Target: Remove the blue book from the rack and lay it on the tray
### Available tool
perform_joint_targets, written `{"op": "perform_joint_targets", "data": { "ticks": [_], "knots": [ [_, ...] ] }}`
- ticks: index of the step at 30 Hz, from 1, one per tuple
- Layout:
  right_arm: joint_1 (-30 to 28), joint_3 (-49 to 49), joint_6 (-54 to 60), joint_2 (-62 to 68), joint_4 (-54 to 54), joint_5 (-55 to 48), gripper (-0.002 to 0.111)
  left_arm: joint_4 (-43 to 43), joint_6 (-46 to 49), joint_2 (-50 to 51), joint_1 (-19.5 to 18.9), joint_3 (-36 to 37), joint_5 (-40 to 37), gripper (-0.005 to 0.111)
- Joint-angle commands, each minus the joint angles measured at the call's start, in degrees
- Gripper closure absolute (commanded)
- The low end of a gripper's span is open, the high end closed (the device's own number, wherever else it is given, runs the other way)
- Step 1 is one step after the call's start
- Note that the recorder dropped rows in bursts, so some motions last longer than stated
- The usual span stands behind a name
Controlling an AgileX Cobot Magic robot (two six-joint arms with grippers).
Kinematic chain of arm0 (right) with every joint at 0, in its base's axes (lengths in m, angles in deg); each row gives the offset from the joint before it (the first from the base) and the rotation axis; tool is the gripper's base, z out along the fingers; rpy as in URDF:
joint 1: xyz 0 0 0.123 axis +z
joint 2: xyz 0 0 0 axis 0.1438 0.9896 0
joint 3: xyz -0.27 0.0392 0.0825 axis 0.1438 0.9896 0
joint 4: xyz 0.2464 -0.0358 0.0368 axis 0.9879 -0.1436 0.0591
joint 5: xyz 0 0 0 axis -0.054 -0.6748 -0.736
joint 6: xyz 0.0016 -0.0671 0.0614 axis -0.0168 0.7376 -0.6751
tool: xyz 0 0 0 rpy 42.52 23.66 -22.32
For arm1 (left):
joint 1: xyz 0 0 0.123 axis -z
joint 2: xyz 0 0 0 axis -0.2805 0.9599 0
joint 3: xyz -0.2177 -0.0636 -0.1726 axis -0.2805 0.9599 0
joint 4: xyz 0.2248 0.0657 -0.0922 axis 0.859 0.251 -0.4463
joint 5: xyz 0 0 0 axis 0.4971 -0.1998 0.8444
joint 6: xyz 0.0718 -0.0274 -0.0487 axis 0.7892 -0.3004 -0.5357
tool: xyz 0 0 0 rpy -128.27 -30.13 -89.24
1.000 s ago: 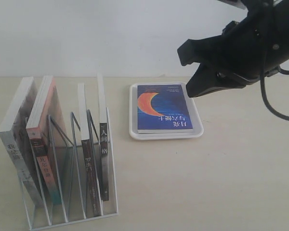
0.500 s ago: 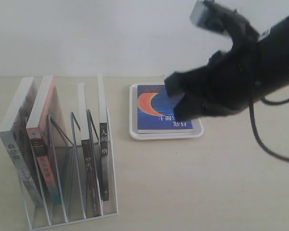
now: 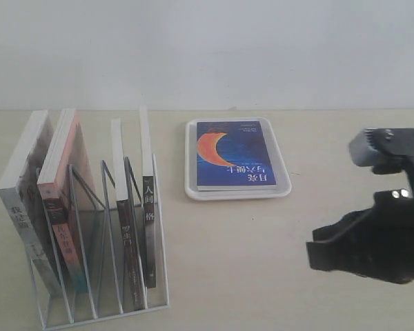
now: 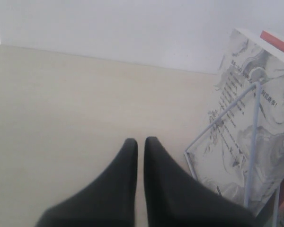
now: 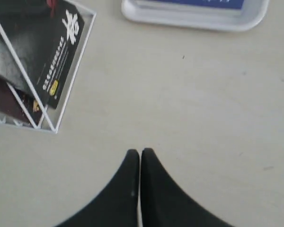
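The blue book [image 3: 234, 154], with its orange crescent moon facing up, lies flat inside the white tray [image 3: 193, 186] at the back middle of the table. A strip of the book [image 5: 206, 3] and the tray's rim [image 5: 194, 19] also show in the right wrist view. The white wire rack [image 3: 103, 303] stands at the front left, holding several upright books. My right gripper [image 3: 317, 254] hangs low at the right front, away from the tray, its jaws [image 5: 140, 152] shut and empty. My left gripper [image 4: 140, 141] is shut and empty beside the rack [image 4: 253, 142].
Several books stay in the rack: a marbled grey one [image 3: 24, 186], a red-spined one [image 3: 58, 200] and two dark-spined ones [image 3: 149, 221]. The beige table [image 3: 248, 262] meets a white wall behind. A dark cover in the rack's end [image 5: 47, 56] shows at the top left of the right wrist view.
My right arm has swung from above the tray down and to the right front, clear of the book. The book, tray and rack have not moved.
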Motion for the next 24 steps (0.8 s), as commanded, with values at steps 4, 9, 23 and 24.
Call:
{"op": "perform_joint_targets", "data": {
  "ticks": [4,9,23,24],
  "knots": [
    [0.01,10.79,1.24,-19.86,-0.06,3.54,0.108,0.01,0.27,-0.11,-0.18,0.17,0.04,0.102],
    [0.01,15.82,3.39,-32.75,-1.06,4.36,0.108,0.01,0.27,-0.11,-0.18,0.17,0.04,0.102],
    [-7.55,25.64,4.10,-58.30,-0.93,4.64,0.108,0.01,0.27,-0.11,-0.18,0.17,0.04,0.102],
    [-8.60,25.88,4.10,-59.18,-0.93,5.14,0.108,0.01,0.27,-0.11,-0.18,0.17,0.04,0.102]
  ]
}}
